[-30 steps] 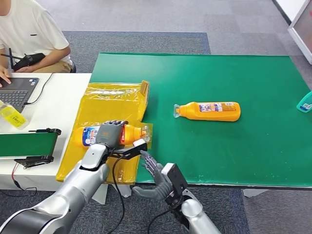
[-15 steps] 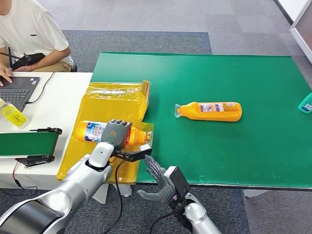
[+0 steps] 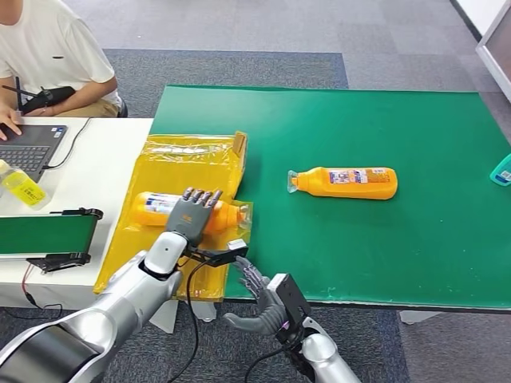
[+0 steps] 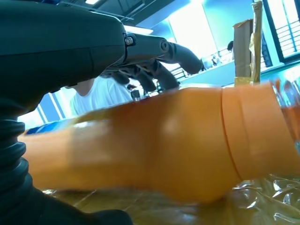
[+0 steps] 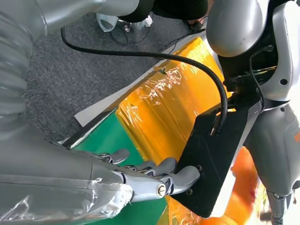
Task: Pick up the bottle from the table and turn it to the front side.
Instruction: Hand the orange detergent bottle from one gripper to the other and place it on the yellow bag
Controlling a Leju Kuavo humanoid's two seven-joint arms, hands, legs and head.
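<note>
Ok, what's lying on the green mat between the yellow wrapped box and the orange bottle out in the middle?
Nothing: in the head view that stretch of green mat between the yellow box and the orange bottle is bare.

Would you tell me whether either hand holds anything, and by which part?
Nothing is held: the left hand hovers open over the near bottle; the right hand is empty.

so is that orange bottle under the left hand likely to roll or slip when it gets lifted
Probably prone to rolling: the orange bottle lies on its side, rounded, on crinkly yellow plastic wrap. Its glossy surface looks slippery. The left hand has its fingers spread above it, so it seems unrestrained.
</note>
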